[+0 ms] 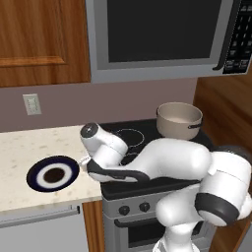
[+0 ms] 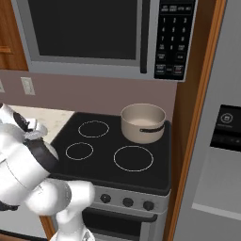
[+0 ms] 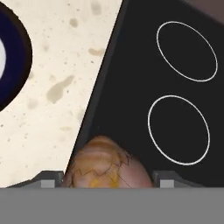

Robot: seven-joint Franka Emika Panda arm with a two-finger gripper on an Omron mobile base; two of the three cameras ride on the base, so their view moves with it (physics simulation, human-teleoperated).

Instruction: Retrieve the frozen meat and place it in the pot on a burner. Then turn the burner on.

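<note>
In the hand view the frozen meat, a golden-brown rounded lump with cracked markings, sits between the two finger tips of my gripper, which is shut on it. The hand hangs over the seam where the speckled counter meets the black stovetop's left edge. In the left base view the hand is low, between the plate and the stove. The beige-grey pot stands lidless on the back right burner, well away from the gripper.
A dark blue-rimmed plate lies on the counter left of the hand. Burner rings mark the stovetop. Knobs line the stove front. A microwave hangs overhead. A wood panel flanks the stove's right.
</note>
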